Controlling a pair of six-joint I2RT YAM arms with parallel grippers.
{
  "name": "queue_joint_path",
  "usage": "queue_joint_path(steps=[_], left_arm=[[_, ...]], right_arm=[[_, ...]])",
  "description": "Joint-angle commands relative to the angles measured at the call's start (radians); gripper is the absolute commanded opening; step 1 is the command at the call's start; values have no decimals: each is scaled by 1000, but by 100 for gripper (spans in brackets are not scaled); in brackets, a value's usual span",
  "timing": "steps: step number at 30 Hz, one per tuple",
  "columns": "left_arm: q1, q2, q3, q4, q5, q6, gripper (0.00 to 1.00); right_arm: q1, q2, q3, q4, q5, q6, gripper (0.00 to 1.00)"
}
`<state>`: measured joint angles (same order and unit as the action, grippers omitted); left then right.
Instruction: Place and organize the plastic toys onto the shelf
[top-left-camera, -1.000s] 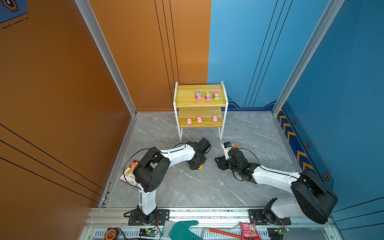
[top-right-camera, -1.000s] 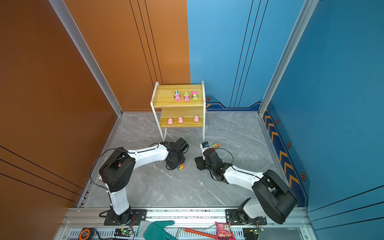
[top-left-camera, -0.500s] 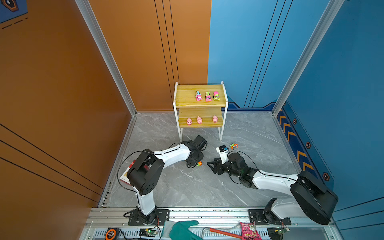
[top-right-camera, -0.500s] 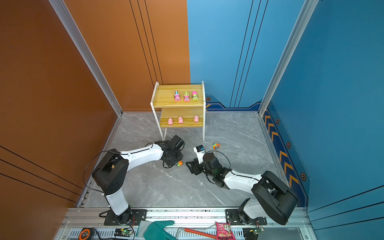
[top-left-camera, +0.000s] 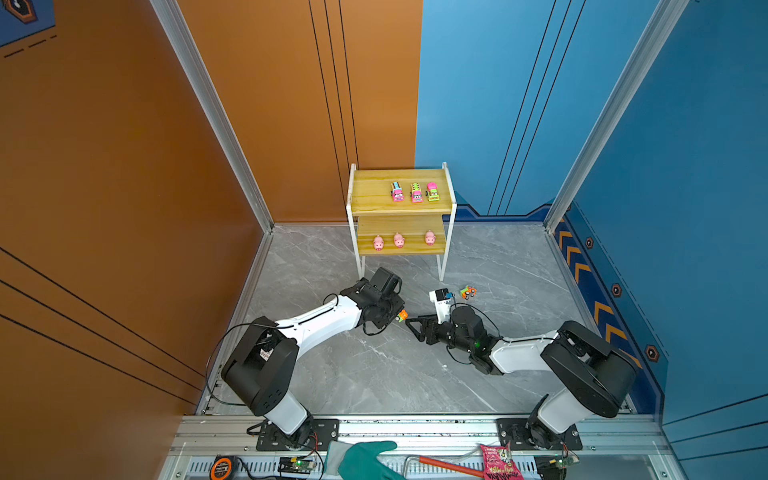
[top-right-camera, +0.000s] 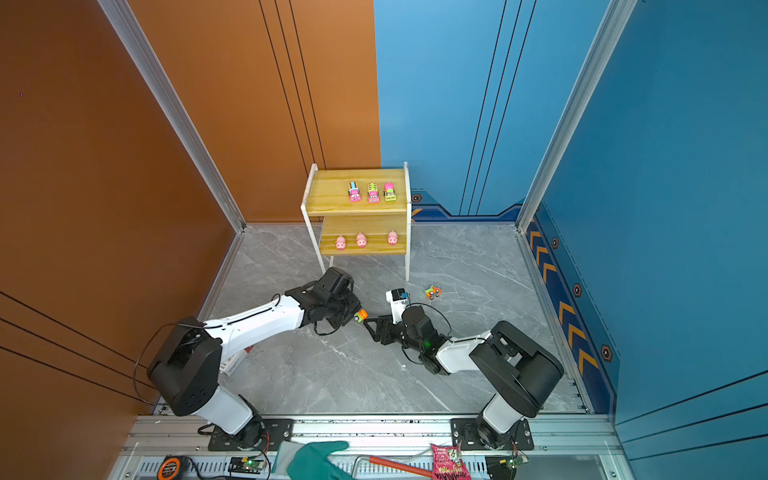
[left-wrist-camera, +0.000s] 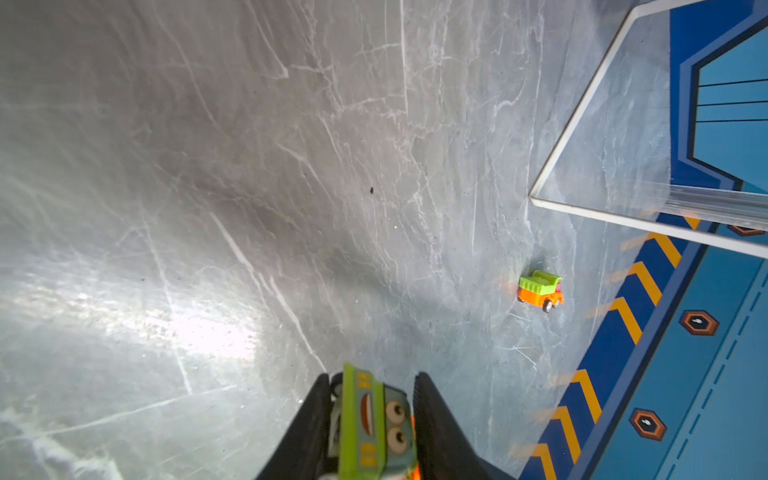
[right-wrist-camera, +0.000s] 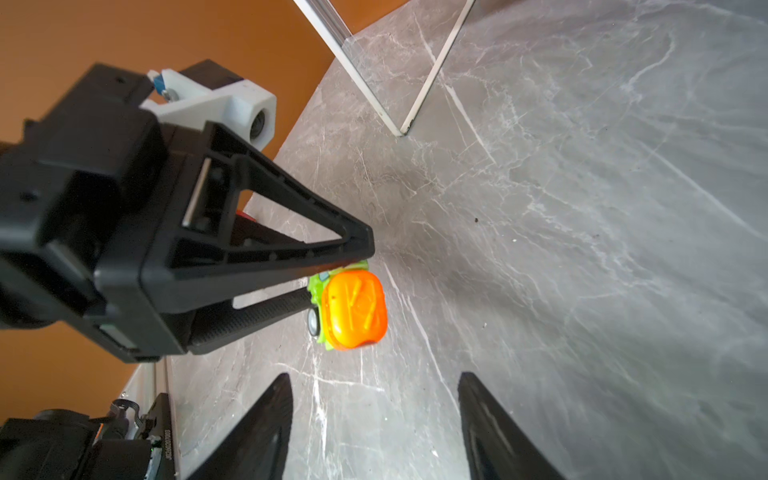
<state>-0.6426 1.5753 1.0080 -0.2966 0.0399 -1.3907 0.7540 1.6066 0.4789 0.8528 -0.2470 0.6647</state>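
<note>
**Left claw** (left-wrist-camera: 372, 380): narrowed onto one toy truck (right-wrist-camera: 353, 309), green body with an orange load, and pinches it by the sides between both fingers. Hangs low over the middle of the counter (top-left-camera: 374, 374). Truck and counter do not touch.

**Right claw** (right-wrist-camera: 374, 376): spread wide, grips nothing and touches nothing. Points at the toy truck from the counter's right side, fingertips near it but apart.

**Shelf** (top-left-camera: 365, 195): one, two boards, at the middle of the counter's back edge.

**Trucks:** five counted.
- One in the left claw, as above.
- One loose truck (top-left-camera: 468, 292), orange with a green tipper. Lies on its side on the counter, toward the back edge and right of centre. Near the shelf's front right leg, apart from both claws.
- One row of three trucks (top-left-camera: 416, 193) on the shelf's top board, right half, side by side.

**Pigs:** three pink pigs (top-left-camera: 399, 240) counted, all along the front edge of the lower board. Two close together, the third set apart toward the right end.
</note>
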Motion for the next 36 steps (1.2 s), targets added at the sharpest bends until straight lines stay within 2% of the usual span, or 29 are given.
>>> queue_joint_path(steps=[1,7,15,20,25,28,36], left_arm=[[12,-26,-29,39,34,-22,35],[17,-41,-51,62,38,-28,35],[33,-41,-75,38,7,23,37],[36,7,12,-61,-39,167,45],[16,139,176,-208,-35,346,56],[-7,203,227,-253,-40,410,61],[-65,317,326,-345,-96,567,65]], right_arm=[[11,28,44,81,-12,44,64],[9,100,99,130,-39,75,60],[-4,19,82,-88,-9,-92,60],[-9,-1,17,-42,10,-89,61],[-24,-49,-25,-37,15,-86,62],[-33,-98,-40,-70,24,-101,62],[-45,-250,-67,-209,59,-174,63]])
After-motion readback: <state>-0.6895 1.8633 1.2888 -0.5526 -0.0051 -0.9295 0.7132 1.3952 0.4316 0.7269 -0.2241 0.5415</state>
